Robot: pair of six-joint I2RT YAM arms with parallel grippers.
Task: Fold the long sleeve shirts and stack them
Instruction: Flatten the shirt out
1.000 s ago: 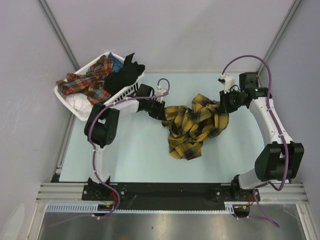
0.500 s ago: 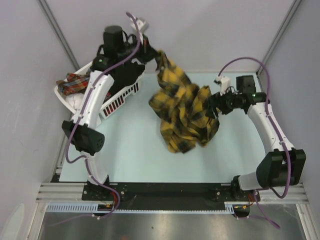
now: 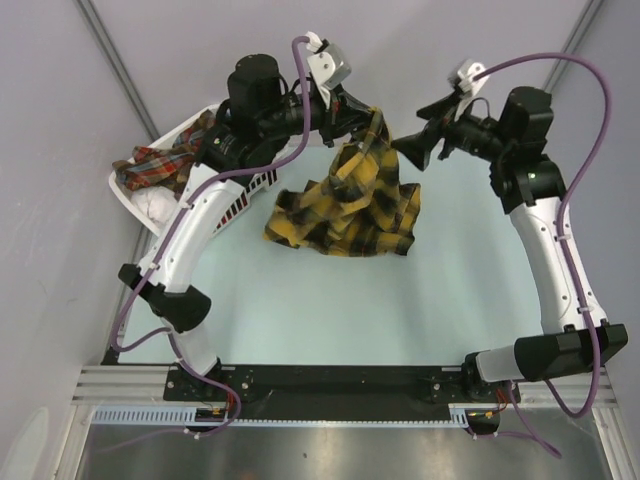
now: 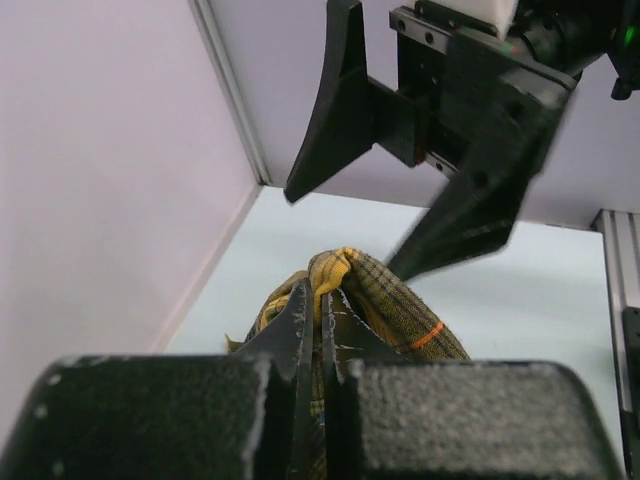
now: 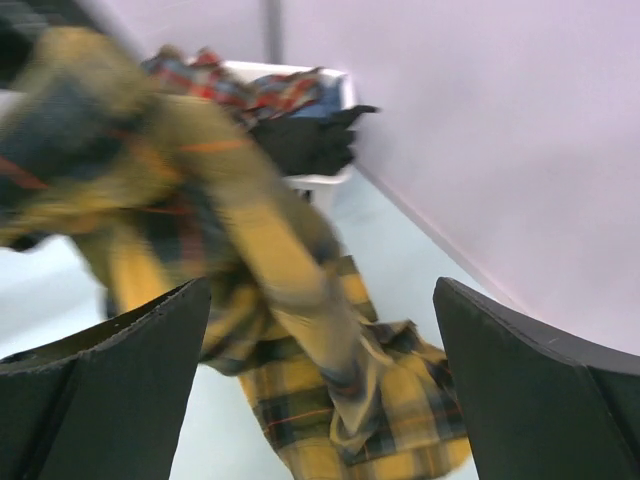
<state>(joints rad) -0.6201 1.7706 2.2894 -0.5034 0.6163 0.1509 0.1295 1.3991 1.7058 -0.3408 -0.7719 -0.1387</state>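
My left jaws are pinched shut on a fold of the plaid shirt, holding it up while its lower part lies on the table. My right jaws gape wide and empty just beside it.

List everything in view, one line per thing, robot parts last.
plaid shirt: one, mustard and black, hanging from the left tool, lower part on the table
basket: one, white slatted, far left of table
red plaid garment: one, in the basket
black garment: one, in the basket
table: one, pale blue
left tool: black, raised, shut on the shirt
right tool: black, open, holding nothing
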